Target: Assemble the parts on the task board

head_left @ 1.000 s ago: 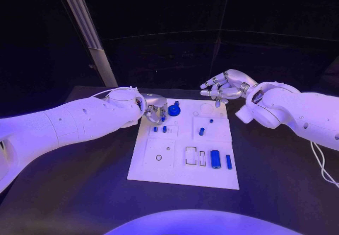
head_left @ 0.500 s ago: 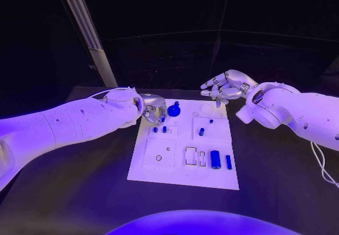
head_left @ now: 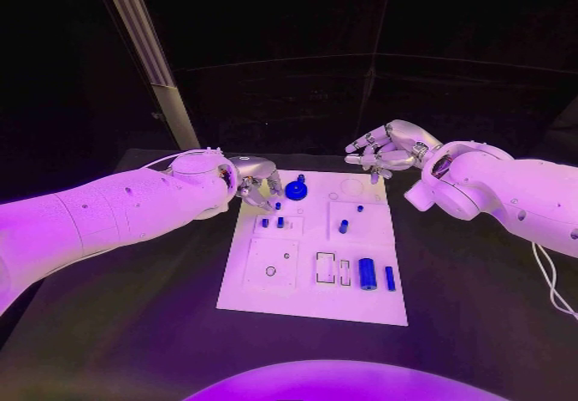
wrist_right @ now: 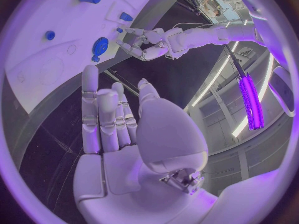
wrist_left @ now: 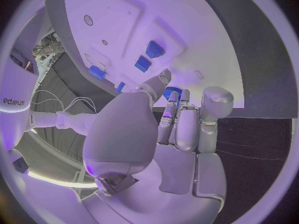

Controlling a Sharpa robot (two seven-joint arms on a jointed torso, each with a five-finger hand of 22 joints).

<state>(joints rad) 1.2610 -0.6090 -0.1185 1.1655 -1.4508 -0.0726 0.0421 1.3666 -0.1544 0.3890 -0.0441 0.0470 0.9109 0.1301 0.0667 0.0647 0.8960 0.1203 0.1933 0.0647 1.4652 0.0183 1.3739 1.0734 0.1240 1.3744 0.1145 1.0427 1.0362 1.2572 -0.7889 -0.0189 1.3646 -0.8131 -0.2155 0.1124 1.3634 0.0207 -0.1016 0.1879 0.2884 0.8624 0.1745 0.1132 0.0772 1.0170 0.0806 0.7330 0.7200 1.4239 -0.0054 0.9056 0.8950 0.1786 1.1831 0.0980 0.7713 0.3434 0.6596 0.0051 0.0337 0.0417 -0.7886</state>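
Here the left robot hand hovers at the task board's ten o'clock corner, fingers curled; it holds nothing. The right robot hand hangs at one o'clock, fingers spread, empty.

Dim room, the white task board brightly lit; wrist views bend at their edges.

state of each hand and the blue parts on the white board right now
left hand: fingers curled, hanging over the white task board's far left corner; it holds nothing
right hand: open, beyond the far edge
large blue cylinder: lying flat
blue round gear: on board, untouched
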